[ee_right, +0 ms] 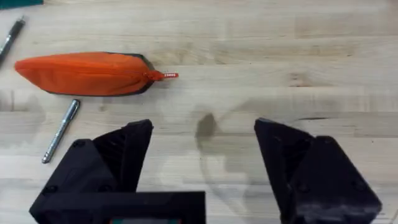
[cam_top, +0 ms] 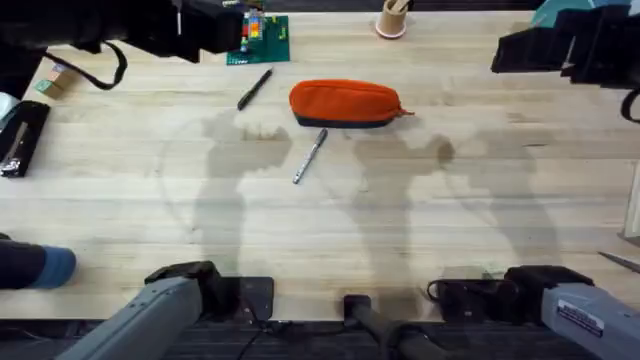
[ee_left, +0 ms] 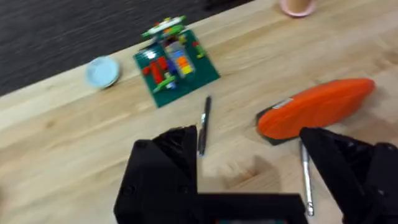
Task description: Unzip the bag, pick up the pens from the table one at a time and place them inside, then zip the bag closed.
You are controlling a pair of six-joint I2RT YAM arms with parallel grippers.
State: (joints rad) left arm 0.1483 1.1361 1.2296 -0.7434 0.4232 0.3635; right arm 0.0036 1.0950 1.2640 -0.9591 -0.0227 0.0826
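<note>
Bag: the orange bag (cam_top: 344,102) lies on its side on the far middle of the desk (cam_top: 420,230), its zipper run fully across and a small red pull tag (ee_right: 170,75) sticking out at one end.
Black pen: the black pen (cam_top: 255,88) rests on the desk just beyond the bag's left end, apart from it, angled toward a green brick-built model (cam_top: 260,38).
Silver pen: the silver pen (cam_top: 309,156) lies just in front of the bag, its upper tip near the dark bottom edge.
Left claw: the left claw (ee_left: 249,162) hangs above the desk with jaws wide apart and nothing between them; both pens and the bag lie below it.
Right claw: the right claw (ee_right: 202,155) hovers over bare wood to the right of the bag, spread wide, holding nothing.
</note>
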